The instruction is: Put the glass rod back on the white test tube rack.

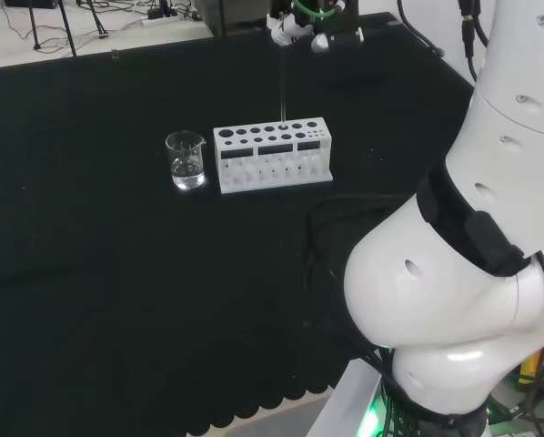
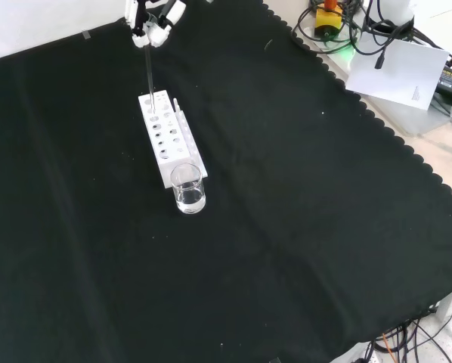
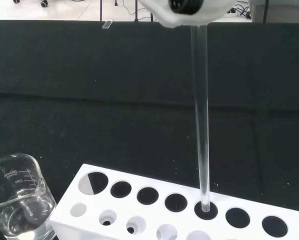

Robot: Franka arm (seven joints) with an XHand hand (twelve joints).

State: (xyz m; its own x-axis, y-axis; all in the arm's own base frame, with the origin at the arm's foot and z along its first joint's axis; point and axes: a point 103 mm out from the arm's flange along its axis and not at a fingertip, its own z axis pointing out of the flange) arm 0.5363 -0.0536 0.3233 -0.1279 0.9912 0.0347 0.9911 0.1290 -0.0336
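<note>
The white test tube rack point(image 1: 272, 155) point(image 2: 168, 138) point(image 3: 189, 215) stands on the black cloth. A thin glass rod point(image 1: 282, 86) point(image 2: 149, 72) point(image 3: 201, 115) hangs upright from the hand point(image 1: 313, 23) point(image 2: 152, 17) point(image 3: 184, 11), which is shut on its upper end high above the rack. In the wrist view the rod's lower tip sits in a hole of the rack's back row, third from one end.
A small glass beaker point(image 1: 186, 160) point(image 2: 188, 189) point(image 3: 17, 197) with a little clear liquid stands right beside one end of the rack. The arm's white links point(image 1: 472, 237) fill the right of the head view. Cables and paper point(image 2: 400, 68) lie beyond the cloth's edge.
</note>
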